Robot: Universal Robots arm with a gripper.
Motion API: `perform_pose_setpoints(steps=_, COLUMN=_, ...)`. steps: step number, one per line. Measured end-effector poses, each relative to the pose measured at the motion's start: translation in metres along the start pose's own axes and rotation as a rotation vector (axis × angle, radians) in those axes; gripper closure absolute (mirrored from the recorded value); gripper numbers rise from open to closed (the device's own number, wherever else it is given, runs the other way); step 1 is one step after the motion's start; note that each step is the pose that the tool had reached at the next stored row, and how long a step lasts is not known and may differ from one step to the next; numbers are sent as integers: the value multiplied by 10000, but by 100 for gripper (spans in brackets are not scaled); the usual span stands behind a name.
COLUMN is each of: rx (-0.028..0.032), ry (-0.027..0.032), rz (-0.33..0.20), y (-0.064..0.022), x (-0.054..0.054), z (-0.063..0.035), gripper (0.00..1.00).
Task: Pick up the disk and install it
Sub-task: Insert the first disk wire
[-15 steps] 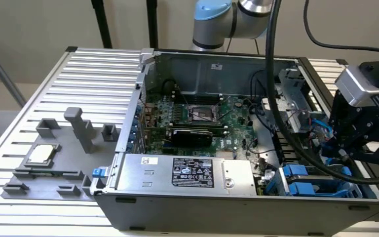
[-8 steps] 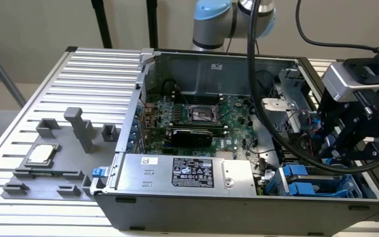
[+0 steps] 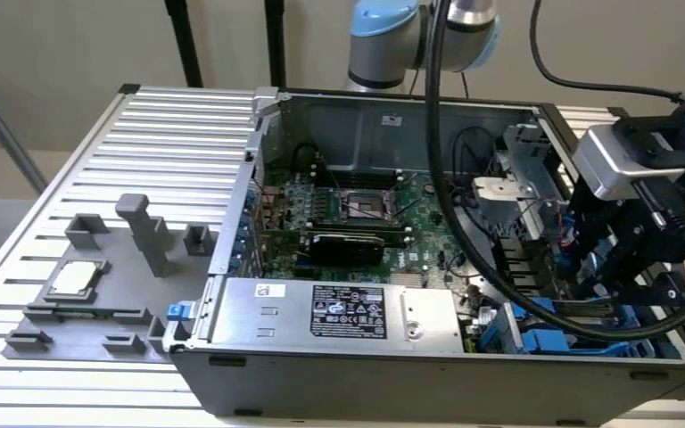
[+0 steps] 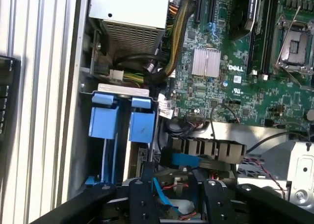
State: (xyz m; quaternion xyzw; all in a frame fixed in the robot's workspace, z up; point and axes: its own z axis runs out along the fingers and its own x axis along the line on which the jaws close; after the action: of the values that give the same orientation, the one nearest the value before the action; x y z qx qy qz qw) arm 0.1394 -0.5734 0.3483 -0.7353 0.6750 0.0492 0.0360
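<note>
- Looking down past the gripper (image 4: pixel 176 204) onto a knot of cables, among them a blue flat cable (image 4: pixel 189 160). Gripper released, not clenched.
- Just beside that, toward the case wall: a drive cage (image 4: pixel 122 88) holding two bright blue carrier frames, edge-up and side by side. Taking the disk (image 4: pixel 142 127) to be the frame nearer the gripper, with a pale slab showing under its blue tab. Not certain, without sight of the label.
- Judged to be late in the install step, with the disk seemingly down in its slot and the gripper apart from it, over the cables. Cannot tell whether fully seated.
- Any next move judged to call for straight travel in line with the slot, no sideways drift, and care not to snag the cables underneath.
- Tight on room: case side wall (image 4: pixel 81 116) hard by the cage on one side, cable bundle and power supply (image 4: pixel 130 8) close on the others. Open only upward, out of the case.
- Farther in: Dell motherboard (image 4: pixel 235 82) with its CPU socket (image 4: pixel 294 45), well apart from the cage.
- Farthest, in the exterior view: slatted aluminium table (image 3: pixel 164 125) and, toward the exterior view's left, a grey fixture tray (image 3: pixel 104 316) bearing a small square chip (image 3: pixel 75 278).
</note>
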Motion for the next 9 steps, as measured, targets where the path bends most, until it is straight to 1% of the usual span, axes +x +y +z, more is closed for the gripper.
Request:
perform_pose_setpoints(steps=6, rx=12, ry=-131, rz=-1, y=14, x=146, z=-97, gripper=0)
perform_pose_setpoints(steps=9, rx=17, ry=-195, rz=-3, y=-1, x=218, z=-126, gripper=0)
